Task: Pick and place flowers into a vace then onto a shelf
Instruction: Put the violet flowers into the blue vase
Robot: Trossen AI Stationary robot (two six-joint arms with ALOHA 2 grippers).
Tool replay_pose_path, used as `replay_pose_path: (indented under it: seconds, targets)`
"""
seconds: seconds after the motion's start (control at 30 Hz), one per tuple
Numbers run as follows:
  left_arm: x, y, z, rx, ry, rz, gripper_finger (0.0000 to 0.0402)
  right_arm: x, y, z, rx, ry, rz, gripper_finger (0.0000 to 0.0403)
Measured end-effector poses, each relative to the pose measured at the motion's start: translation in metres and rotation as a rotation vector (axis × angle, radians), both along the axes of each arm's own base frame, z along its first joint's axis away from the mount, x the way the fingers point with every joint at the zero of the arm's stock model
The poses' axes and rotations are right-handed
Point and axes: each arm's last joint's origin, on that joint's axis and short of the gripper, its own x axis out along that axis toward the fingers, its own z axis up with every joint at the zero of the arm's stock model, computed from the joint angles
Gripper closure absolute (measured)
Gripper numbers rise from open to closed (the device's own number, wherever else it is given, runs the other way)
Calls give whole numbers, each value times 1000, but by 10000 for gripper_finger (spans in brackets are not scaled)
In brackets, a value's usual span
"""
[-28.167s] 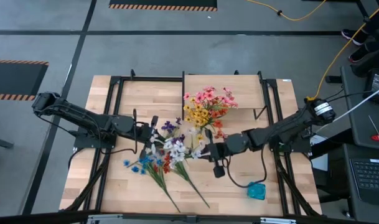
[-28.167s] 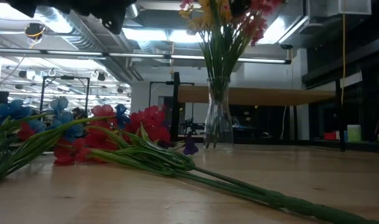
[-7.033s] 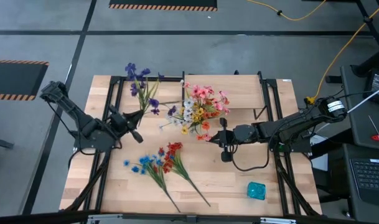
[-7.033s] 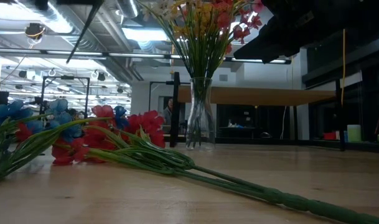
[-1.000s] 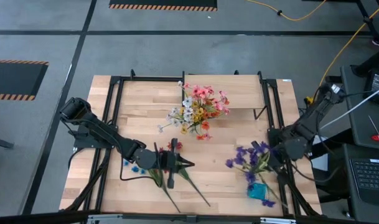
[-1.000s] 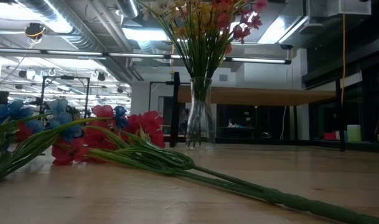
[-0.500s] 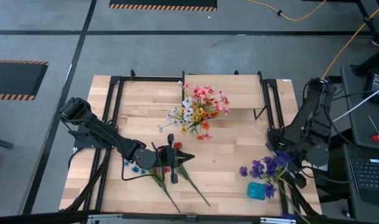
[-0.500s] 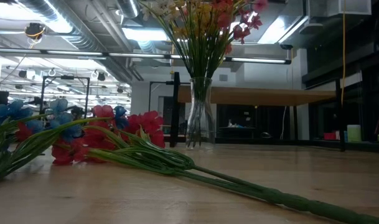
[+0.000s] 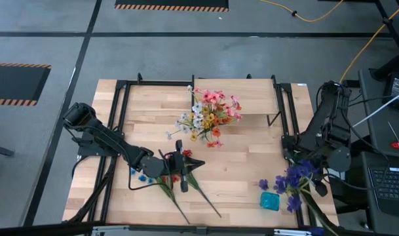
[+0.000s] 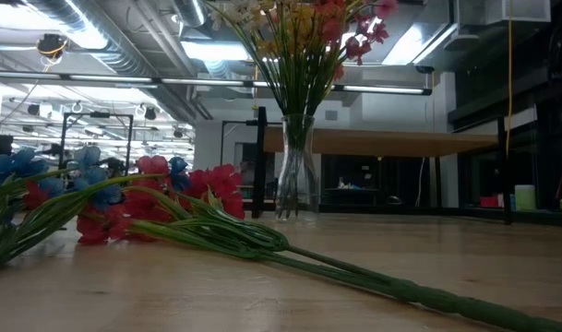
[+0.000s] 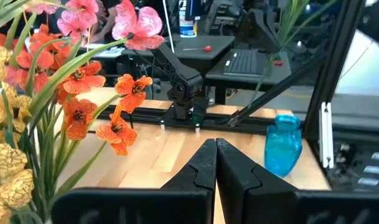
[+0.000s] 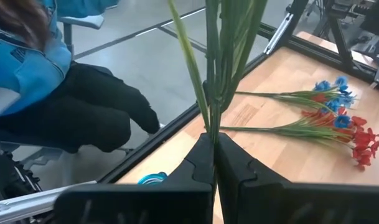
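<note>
The large butcher-block wooden tabletop (image 9: 245, 167) fills the middle of the high view, and the flat pale wood shelf on thin black posts (image 9: 166, 95) spans its upper part. The dark left arm (image 9: 101, 137) reaches in from the left of the frame toward the lower centre, and the dark right arm (image 9: 330, 131) stands folded at the right edge. A tall clear glass vase (image 10: 295, 166) stands on the table in the centre of the low view, packed with a bouquet of pink, yellow, white and orange flowers (image 9: 209, 115), which the high view shows just above centre. Red and blue flower sprays with long green stems (image 9: 176, 183) lie flat on the table at lower centre of the high view and across the lower left of the low view. The left gripper (image 9: 182, 176) hovers over these sprays with its fingers pressed together and nothing between them. The right gripper (image 12: 213, 163) is clamped on the green stems of a purple flower spray (image 9: 292, 180), held at the lower right of the high view. A small translucent blue vase-shaped object (image 9: 270, 200) sits just beside those purple blooms, near the table's lower right corner.
</note>
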Motion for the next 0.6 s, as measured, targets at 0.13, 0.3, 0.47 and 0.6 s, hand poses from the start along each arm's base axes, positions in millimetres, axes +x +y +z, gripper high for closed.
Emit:
replay_pose_path:
  seconds: [0.13, 0.3, 0.47, 0.6]
  targets:
    - [0, 0, 0, -42, -10, 9, 399, 0, -1, 2, 5, 1, 6, 403]
    - [0, 0, 0, -45, -11, 11, 399, -4, -5, 18, 16, 18, 52, 403]
    - [0, 1, 0, -42, -13, 39, 399, -9, -5, 25, 67, 36, 71, 403]
    - [0, 1, 0, -39, -14, 54, 398, -11, 4, 24, 77, 14, 79, 403]
